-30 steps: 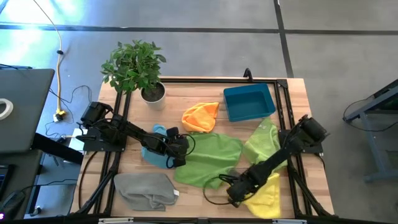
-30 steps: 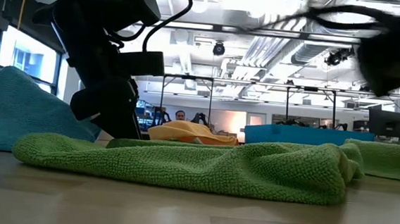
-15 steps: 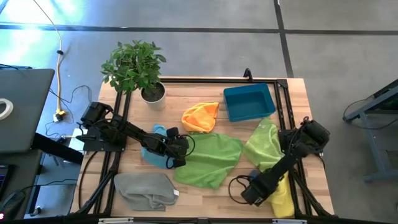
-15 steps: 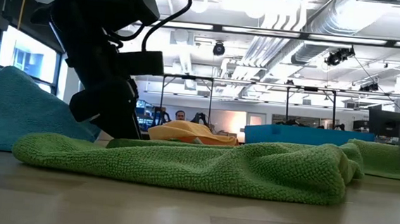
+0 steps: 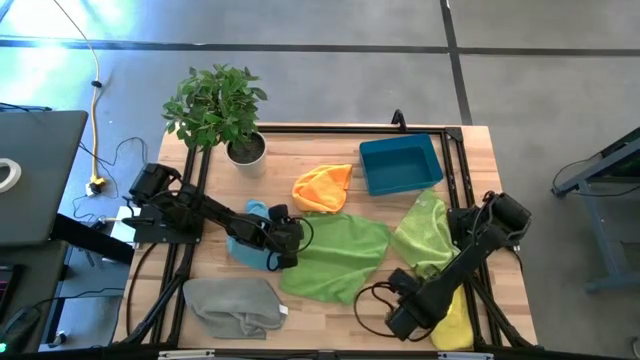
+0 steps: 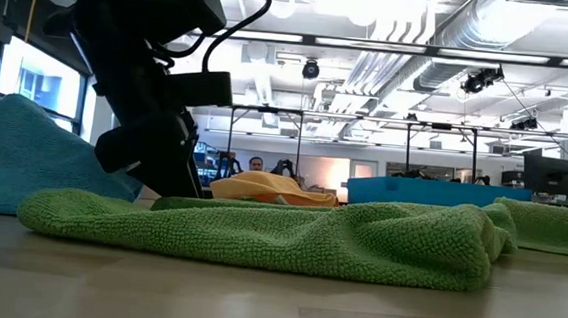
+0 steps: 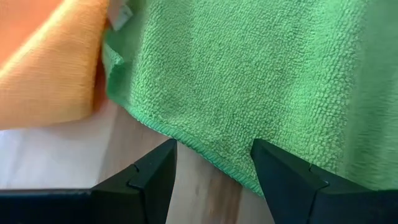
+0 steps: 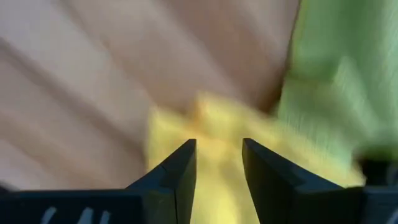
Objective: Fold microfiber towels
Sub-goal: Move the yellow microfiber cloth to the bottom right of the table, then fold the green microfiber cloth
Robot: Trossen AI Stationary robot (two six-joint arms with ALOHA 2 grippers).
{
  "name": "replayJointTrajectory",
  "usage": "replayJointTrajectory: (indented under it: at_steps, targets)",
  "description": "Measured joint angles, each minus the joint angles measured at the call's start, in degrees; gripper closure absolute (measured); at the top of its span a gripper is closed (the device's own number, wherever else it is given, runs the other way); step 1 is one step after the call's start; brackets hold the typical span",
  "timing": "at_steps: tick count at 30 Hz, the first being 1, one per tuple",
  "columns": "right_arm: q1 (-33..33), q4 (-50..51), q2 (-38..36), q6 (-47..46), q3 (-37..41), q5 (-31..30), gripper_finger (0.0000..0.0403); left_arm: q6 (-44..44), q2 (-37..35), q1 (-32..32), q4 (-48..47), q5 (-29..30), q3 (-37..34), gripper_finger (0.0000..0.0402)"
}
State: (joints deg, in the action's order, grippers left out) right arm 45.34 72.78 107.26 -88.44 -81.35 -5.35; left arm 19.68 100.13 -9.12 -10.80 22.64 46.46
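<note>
The right gripper (image 5: 397, 322) is low over the near edge of the table (image 5: 310, 312), its arm slanting back toward the far right side. Its fingers (image 8: 177, 177) stand a little apart with the yellow towel (image 8: 205, 134) showing between and beyond them; whether they pinch it I cannot tell. That yellow towel (image 5: 455, 320) lies crumpled at the near right corner, partly under the arm.

The grey towel (image 5: 232, 304) sits bunched at the near left.

Farther in, the left gripper (image 5: 290, 240) reaches from the left side to the middle of the table, fingers (image 7: 152, 180) spread apart over the edge of the green towel (image 7: 249, 81), gripping nothing. The green towel (image 5: 340, 255) is spread out loose and wrinkled in the middle. The light blue towel (image 5: 248, 246) is heaped under the left arm. The lime green towel (image 5: 424, 232) lies rumpled to the right.

Beyond these, the orange towel (image 5: 322, 187) is folded over in a mound, beside the blue bin (image 5: 400, 164).
</note>
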Motion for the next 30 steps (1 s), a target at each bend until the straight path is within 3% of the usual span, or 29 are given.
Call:
replayJointTrajectory:
  at_steps: [5, 7, 9, 18, 23, 30]
  targets:
    - [-0.46, -0.46, -0.07, 0.00, -2.27, -27.34, 0.0279, 0.07, -0.77, -0.13, 0.96, -9.30, -0.02, 0.0199]
    - [-1.40, -1.55, -0.07, -0.01, -1.90, -35.11, 0.0279, 0.03, -0.84, -0.44, 1.01, -12.80, 0.02, 0.0199]
    - [-2.90, -2.96, -0.09, -0.02, -0.76, -39.10, 0.0279, 0.31, -0.89, -0.84, 1.02, -14.54, 0.07, 0.0199]
    - [-14.24, 0.02, -0.09, 1.33, 8.84, -35.98, 0.0279, 0.74, -1.31, -2.35, 1.22, -15.63, 0.09, 0.0199]
    - [-21.11, 1.42, -1.35, 3.49, 14.24, -31.36, 0.0267, 1.38, -1.57, -1.59, 0.96, -15.79, 0.09, 0.0199]
    - [-30.63, -14.27, -10.16, 18.00, 24.02, -26.75, 0.0254, 1.35, -1.64, -0.23, 0.94, -17.42, 0.13, 0.0199]
